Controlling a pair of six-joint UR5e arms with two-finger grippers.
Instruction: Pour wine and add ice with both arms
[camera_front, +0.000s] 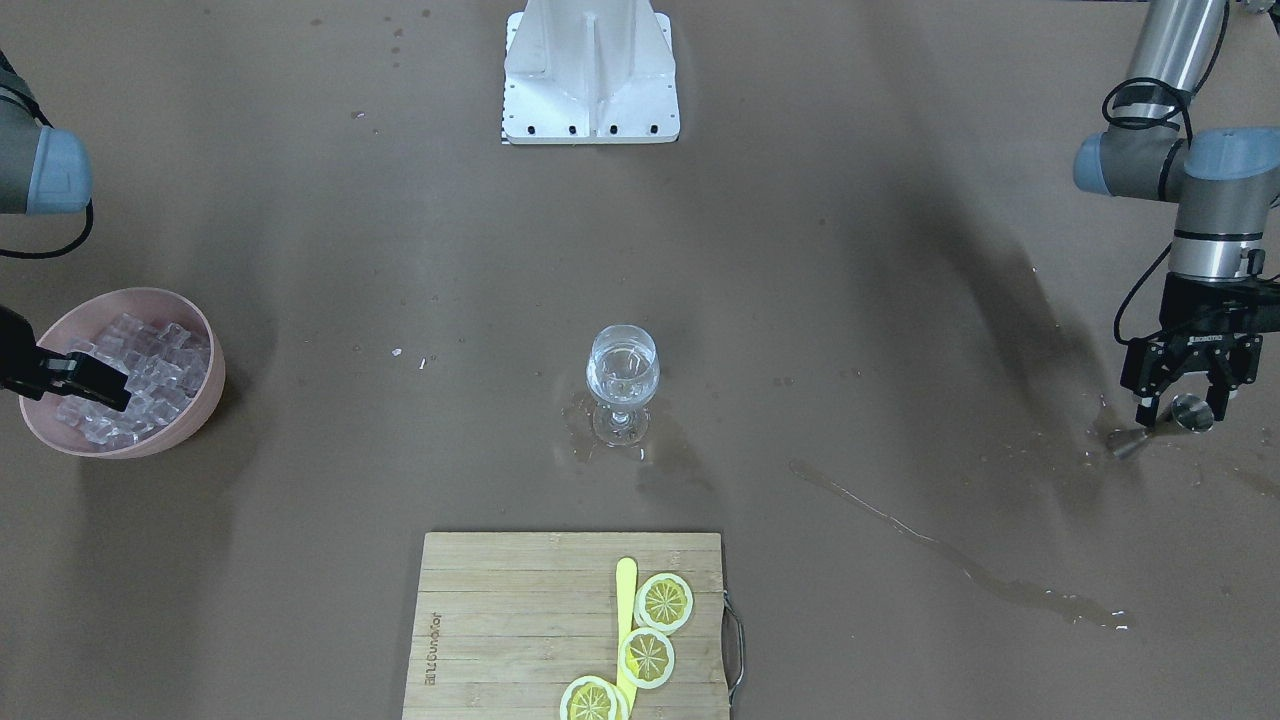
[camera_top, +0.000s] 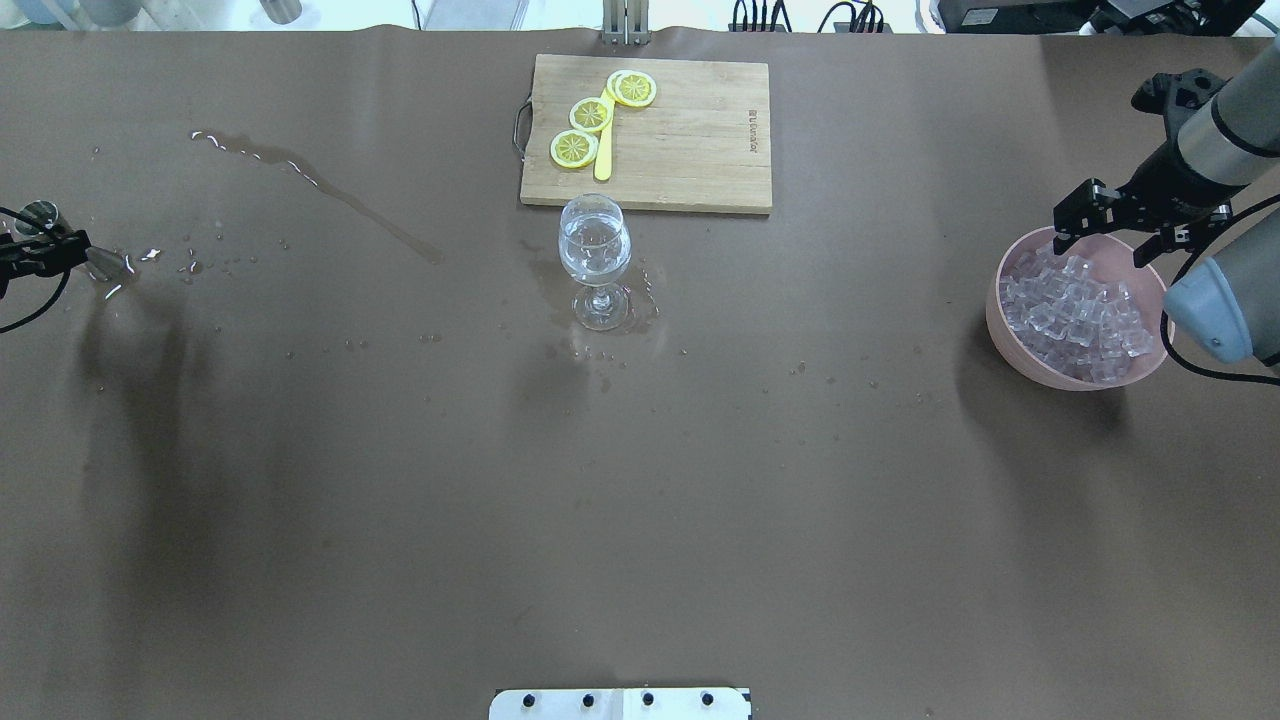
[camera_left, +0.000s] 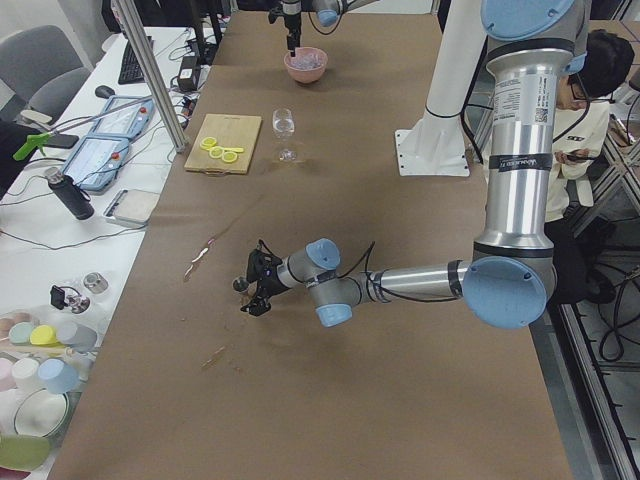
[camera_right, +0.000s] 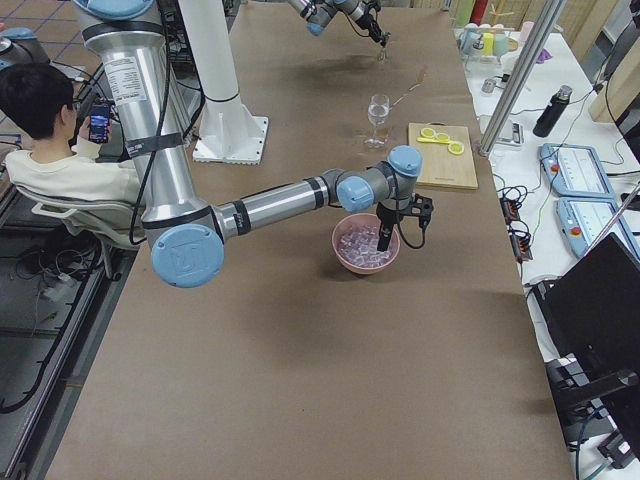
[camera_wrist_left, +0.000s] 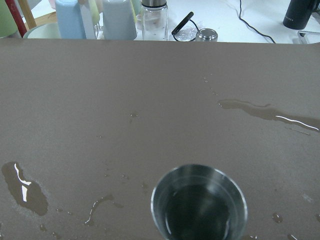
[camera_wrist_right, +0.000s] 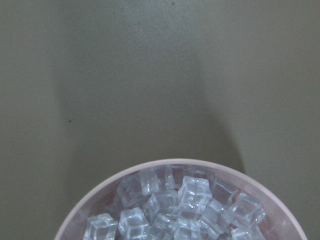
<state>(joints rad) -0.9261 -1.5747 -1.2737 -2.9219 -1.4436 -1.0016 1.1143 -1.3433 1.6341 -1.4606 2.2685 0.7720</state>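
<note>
A wine glass (camera_front: 622, 368) stands mid-table with a little clear wine in its bowl; it also shows in the overhead view (camera_top: 595, 245). A pink bowl (camera_top: 1000, 320) holds many ice cubes (camera_top: 1075, 310). My right gripper (camera_top: 1108, 228) hangs open and empty just above the bowl's far rim; the right wrist view shows the ice (camera_wrist_right: 185, 207) below. My left gripper (camera_front: 1183, 412) is far off at the table's end, jaws spread on either side of a steel jigger (camera_front: 1192, 412). The jigger's cup (camera_wrist_left: 199, 204) holds a film of liquid.
A wooden cutting board (camera_front: 520, 620) with lemon slices (camera_front: 663, 602) and a yellow knife lies beyond the glass. Wet patches ring the glass foot; a spill streak (camera_front: 950, 555) runs toward the jigger. The white base block (camera_front: 590, 70) is on the robot's side.
</note>
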